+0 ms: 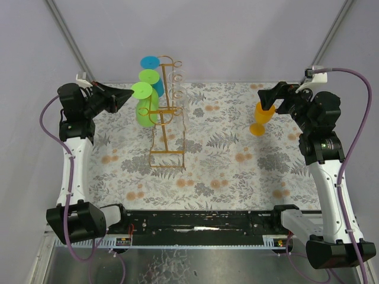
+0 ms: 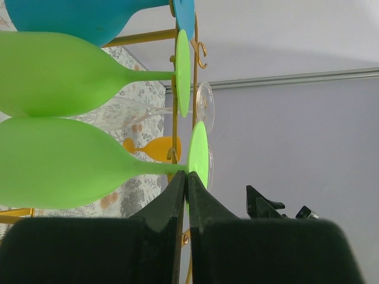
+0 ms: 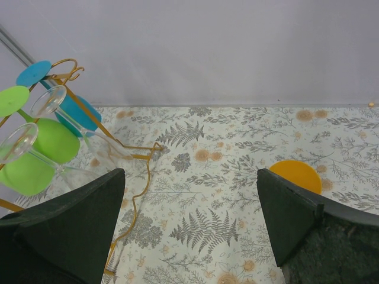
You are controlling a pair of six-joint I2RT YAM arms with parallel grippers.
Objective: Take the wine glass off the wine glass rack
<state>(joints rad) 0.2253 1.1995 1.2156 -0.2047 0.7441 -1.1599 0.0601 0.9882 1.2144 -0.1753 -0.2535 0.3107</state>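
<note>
1. The wine glass rack [image 1: 167, 154] stands on the leaf-patterned table [image 1: 237, 177], left of centre. Glasses hang bowl-down from its top rails by their feet.
2. Three coloured glasses hang on the rack's left side. A blue glass [image 1: 151, 61] is at the far end, a second green glass [image 1: 148, 76] is in the middle, and the near green wine glass [image 1: 142, 90] is closest to the arms.
3. Two clear glasses [image 1: 176, 77] hang on the rack's right side.
4. The left gripper [image 2: 186, 176] has its fingers pressed together with only a thin seam between them. Its tips sit right at the outer edge of the near green wine glass's foot, and it cannot be told whether they pinch anything.
5. An orange glass [image 1: 262, 113] stands upright on the right part of the table, well apart from the rack.
6. The right gripper [image 3: 189, 177] hangs just above the orange glass with its fingers spread wide, holding nothing.
</note>
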